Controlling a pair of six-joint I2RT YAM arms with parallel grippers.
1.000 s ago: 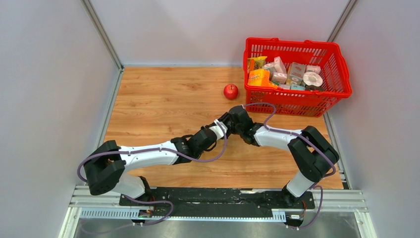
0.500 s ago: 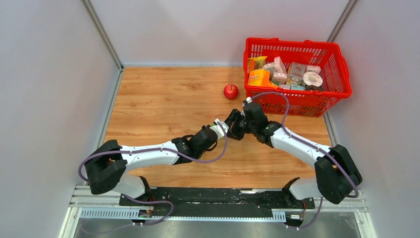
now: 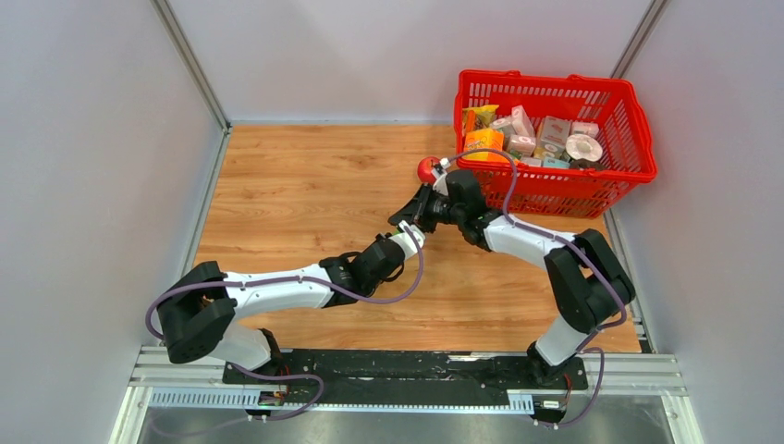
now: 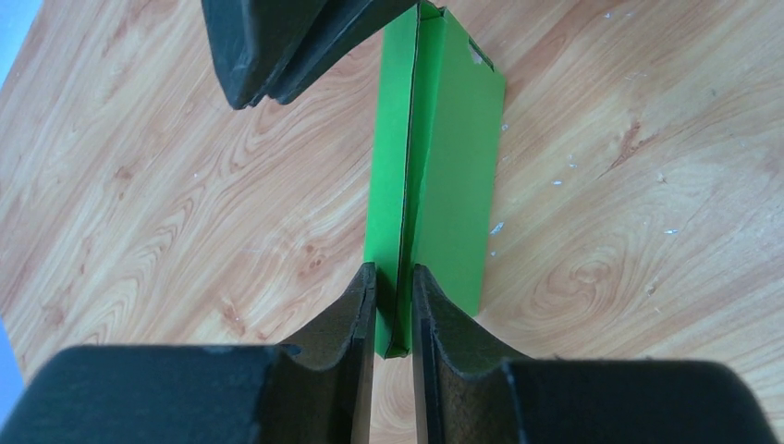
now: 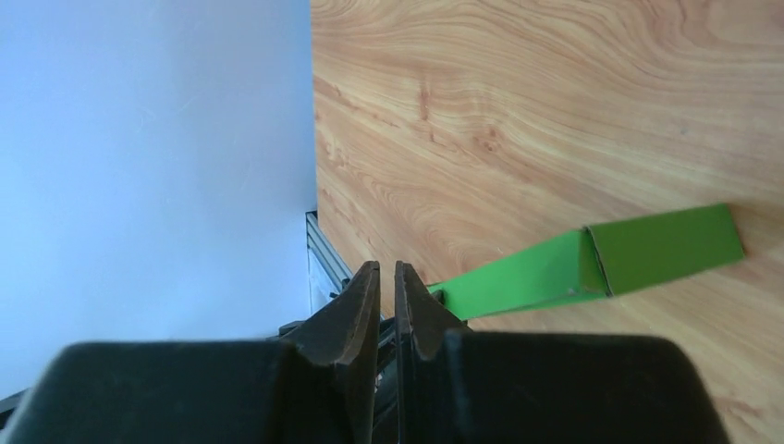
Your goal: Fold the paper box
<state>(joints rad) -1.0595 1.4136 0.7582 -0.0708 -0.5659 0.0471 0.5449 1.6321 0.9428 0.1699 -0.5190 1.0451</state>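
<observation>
The paper box (image 4: 453, 166) is a bright green, flattened cardboard blank held up above the wooden table. My left gripper (image 4: 395, 277) is shut on its near end, with a folded panel pinched between the pads. In the right wrist view the paper box (image 5: 647, 245) runs out to the right, beside my right gripper (image 5: 387, 268) and not between its jaws. Those jaws are almost together with nothing in them. The right gripper's fingers (image 4: 296, 46) hang by the box's far end. From above, both grippers meet at mid-table (image 3: 414, 213) and hide the box.
A red apple (image 3: 425, 168) lies just beyond the right wrist, partly covered by it. A red basket (image 3: 638, 139) of small packages stands at the back right. Grey walls close in the table on the left, the back and the right.
The right arm swung its gripper back and to the left, up toward the apple, and its jaws opened and then came together. The left arm has kept its hold and barely moved.
</observation>
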